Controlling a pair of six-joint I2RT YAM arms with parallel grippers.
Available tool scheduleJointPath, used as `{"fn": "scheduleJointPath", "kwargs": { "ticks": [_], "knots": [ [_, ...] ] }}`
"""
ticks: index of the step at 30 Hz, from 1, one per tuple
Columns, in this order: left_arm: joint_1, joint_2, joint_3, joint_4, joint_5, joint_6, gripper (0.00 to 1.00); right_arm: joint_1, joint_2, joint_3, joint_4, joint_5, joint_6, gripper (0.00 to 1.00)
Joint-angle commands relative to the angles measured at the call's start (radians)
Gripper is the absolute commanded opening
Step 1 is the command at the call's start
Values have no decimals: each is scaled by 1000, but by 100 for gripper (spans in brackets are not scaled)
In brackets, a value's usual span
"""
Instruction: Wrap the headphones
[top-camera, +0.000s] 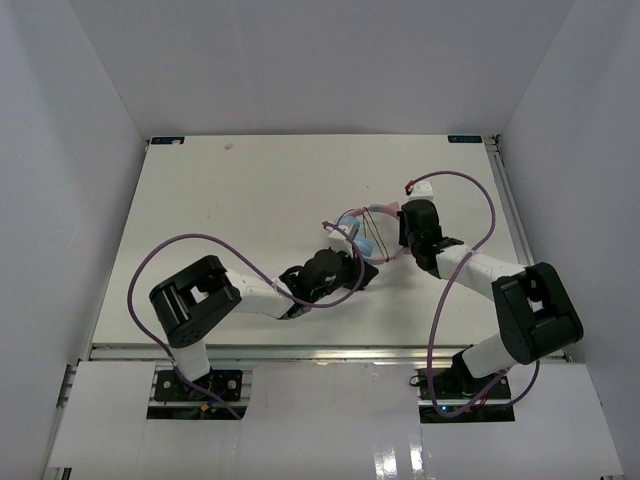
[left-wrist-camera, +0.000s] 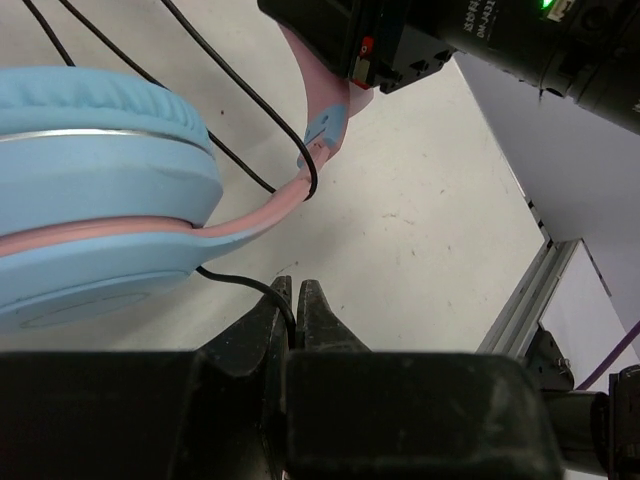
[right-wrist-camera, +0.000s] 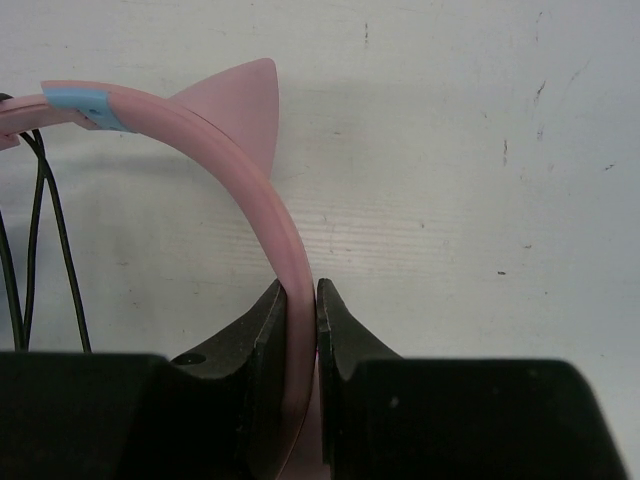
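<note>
Over the white table (top-camera: 250, 200), right gripper (right-wrist-camera: 300, 295) is clamped on the pink headband (right-wrist-camera: 255, 190) of the headphones (top-camera: 365, 245); left gripper (left-wrist-camera: 297, 295) pinches the black cord (left-wrist-camera: 240, 280).

Only white upside-down lettering shows, on the black housing (left-wrist-camera: 500, 30) at the left wrist view's upper right; it is cropped and not surely readable.

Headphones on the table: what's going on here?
Both arms have the headphones mid-table. The right gripper is shut on the pink headband beside a cat-ear point. The left gripper is shut on the thin black cord just below a light-blue ear cup. Cord strands run loose over the table, so the wrap looks unfinished.
</note>
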Motion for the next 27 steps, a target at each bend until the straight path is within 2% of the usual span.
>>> {"fn": "scheduleJointPath", "kwargs": {
  "ticks": [1,6,10,13,16,20,23,27],
  "knots": [
    [-5,4,99,-98,14,-55,15,11,9,2,121,79,-20,8],
    [9,73,222,-210,54,-65,24,21,-7,-13,108,52,-5,8],
    [8,132,239,-198,83,-98,33,21,-7,-17,96,24,11,8],
    [8,142,239,-184,99,-115,36,20,-8,-20,87,-5,5,11],
    [9,134,245,-191,101,-113,39,19,-11,-22,70,-23,-12,23],
    [8,83,269,-229,149,-66,50,10,-53,-39,62,-77,-51,53],
    [5,25,284,-279,197,-29,64,4,-123,-58,60,-139,-99,67],
    [-9,-78,289,-362,230,22,70,-11,-199,-68,38,-225,-168,87]
  ]
}}
